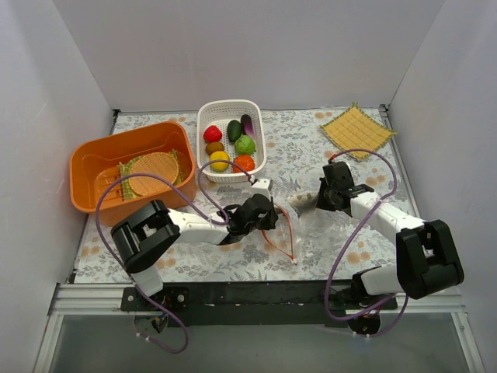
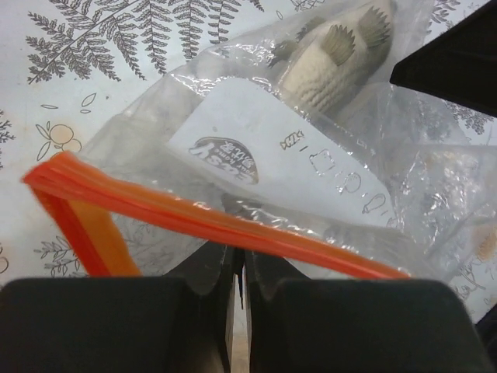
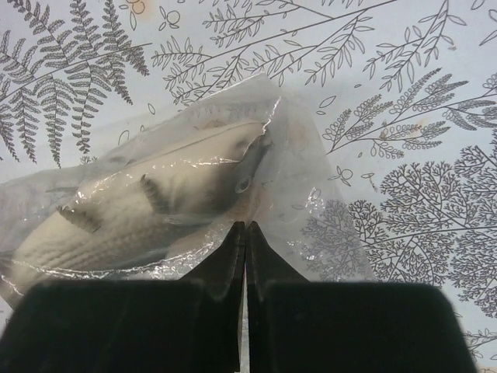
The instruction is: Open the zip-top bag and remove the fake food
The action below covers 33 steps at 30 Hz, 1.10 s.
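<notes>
down near the front, the zip-top bag [image 1: 307, 229] lies on the fern-print cloth [image 1: 233, 260] between the arms, long axis running left to right. clear and crinkly, it turns its orange-red zipper strip [image 2: 194, 214] to the left arm, parted into a loop. the left gripper [image 2: 237, 260] is pinched on the end of the toy fish under that strip, the right gripper [image 3: 245, 233] clamped on the opposite end of the bag. inside, the grey-brown toy fish [image 3: 147, 210] lies lengthwise. farther back, more fake food [image 1: 220, 161] sits in a white basket [image 1: 230, 102]
</notes>
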Motion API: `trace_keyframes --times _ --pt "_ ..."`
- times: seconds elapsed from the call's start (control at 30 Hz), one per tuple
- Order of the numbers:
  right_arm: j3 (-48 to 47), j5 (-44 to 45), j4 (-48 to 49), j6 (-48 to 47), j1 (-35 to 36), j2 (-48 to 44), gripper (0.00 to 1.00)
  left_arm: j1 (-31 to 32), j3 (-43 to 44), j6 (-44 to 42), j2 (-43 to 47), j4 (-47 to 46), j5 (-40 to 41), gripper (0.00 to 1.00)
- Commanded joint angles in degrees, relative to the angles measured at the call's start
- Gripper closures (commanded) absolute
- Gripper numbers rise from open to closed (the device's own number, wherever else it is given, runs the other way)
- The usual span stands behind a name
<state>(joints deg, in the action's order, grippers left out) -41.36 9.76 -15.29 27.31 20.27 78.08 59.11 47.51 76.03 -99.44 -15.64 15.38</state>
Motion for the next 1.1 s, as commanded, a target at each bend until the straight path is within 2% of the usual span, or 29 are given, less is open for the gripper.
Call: trace_keyframes --times 0.0,0.37,0.5,0.57,0.77,0.87,1.07 --pt "-1.79 4.65 -0.44 1.08 -1.02 -2.15 0.98 0.21 -1.71 0.52 7.06 2.36 -2.36 1.0" --pt "-3.28 5.53 1.75 3.89 -2.43 -0.04 0.99 0.13 -3.21 0.0 21.46 11.32 -10.1 1.0" --pt "-3.46 6.32 2.54 4.94 -2.43 0.4 0.99 0.13 -0.15 -2.37 24.38 15.37 -13.87 1.0" --pt "-4.07 7.37 2.28 5.03 -2.34 0.58 0.99 0.13 2.76 -3.08 24.64 20.88 -17.2 1.0" --pt "-6.53 10.45 2.37 5.65 -2.43 2.95 0.99 0.21 7.07 -4.4 26.75 29.52 -21.09 1.0" --pt "-7.94 11.77 2.02 5.65 -2.52 4.7 0.99 0.13 8.82 -3.79 28.68 33.29 -20.3 1.0" --pt "-7.86 12.48 2.28 5.39 -3.66 6.11 0.99 0.13 14.1 -1.59 31.15 44.54 -10.55 1.0"
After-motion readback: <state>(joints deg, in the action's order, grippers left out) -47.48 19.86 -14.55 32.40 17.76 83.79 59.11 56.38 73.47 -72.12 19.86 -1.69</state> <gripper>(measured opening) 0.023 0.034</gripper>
